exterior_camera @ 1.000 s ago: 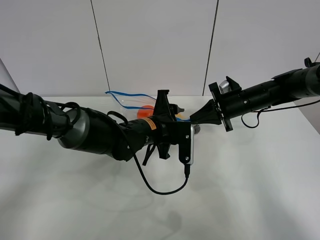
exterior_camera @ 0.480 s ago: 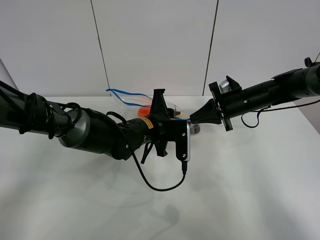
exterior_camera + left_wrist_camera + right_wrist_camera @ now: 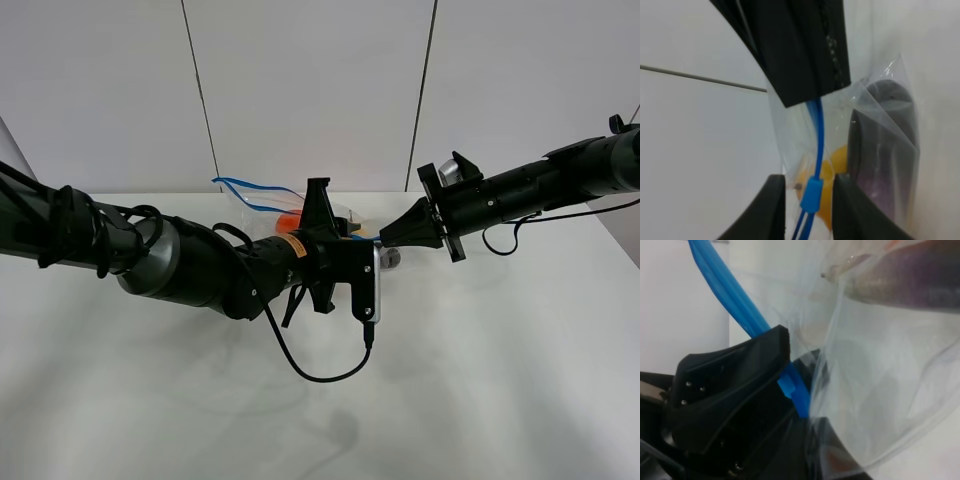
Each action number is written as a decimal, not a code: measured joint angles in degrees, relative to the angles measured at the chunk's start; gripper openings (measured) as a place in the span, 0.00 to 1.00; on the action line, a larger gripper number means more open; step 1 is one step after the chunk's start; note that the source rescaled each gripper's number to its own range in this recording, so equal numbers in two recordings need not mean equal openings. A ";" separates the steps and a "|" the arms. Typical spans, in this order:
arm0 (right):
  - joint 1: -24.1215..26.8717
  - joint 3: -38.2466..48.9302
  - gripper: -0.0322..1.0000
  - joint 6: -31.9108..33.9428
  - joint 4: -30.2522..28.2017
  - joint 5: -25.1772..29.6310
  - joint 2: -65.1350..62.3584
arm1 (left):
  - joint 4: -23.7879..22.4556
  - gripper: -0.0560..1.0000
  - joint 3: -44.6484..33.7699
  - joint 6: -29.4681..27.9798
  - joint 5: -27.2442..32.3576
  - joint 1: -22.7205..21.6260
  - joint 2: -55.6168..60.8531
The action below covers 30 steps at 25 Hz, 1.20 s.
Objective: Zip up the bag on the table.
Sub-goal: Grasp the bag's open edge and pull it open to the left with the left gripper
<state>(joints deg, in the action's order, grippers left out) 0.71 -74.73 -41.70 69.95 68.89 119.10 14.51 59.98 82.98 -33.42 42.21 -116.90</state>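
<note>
The clear bag (image 3: 262,206) is held up above the white table (image 3: 480,380), with its blue zipper strip (image 3: 250,186) gaping at the left end. An orange item (image 3: 289,221) shows through. My left gripper (image 3: 345,232) straddles the blue zipper slider (image 3: 811,195), its fingers (image 3: 774,210) a little open on both sides. My right gripper (image 3: 386,238) is shut on the bag's right end, its finger (image 3: 725,385) clamping the blue strip (image 3: 725,290). Yellow (image 3: 840,157) and purple (image 3: 885,150) items show inside the bag.
My left arm (image 3: 190,265) lies across the table's middle with a black cable (image 3: 320,378) looping below it. A white panelled wall (image 3: 310,90) stands behind the table. Bare tabletop lies in front of both arms.
My left gripper has slid a little to the left along the zipper since one second ago, and the open strip rose slightly. Nothing has moved in the last half second.
</note>
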 joint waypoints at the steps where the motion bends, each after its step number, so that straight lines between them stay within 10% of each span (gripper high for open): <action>1: 0.00 0.00 0.03 0.00 0.00 -0.06 0.00 | 0.00 0.31 0.00 0.00 0.00 0.00 0.00; 30: 0.00 0.00 0.03 0.44 0.30 -2.92 0.00 | -0.17 0.30 0.00 -2.96 -0.66 2.07 0.13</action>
<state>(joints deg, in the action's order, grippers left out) 0.71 -74.73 -41.26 70.24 65.98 119.10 14.34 59.98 80.02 -34.08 44.28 -116.77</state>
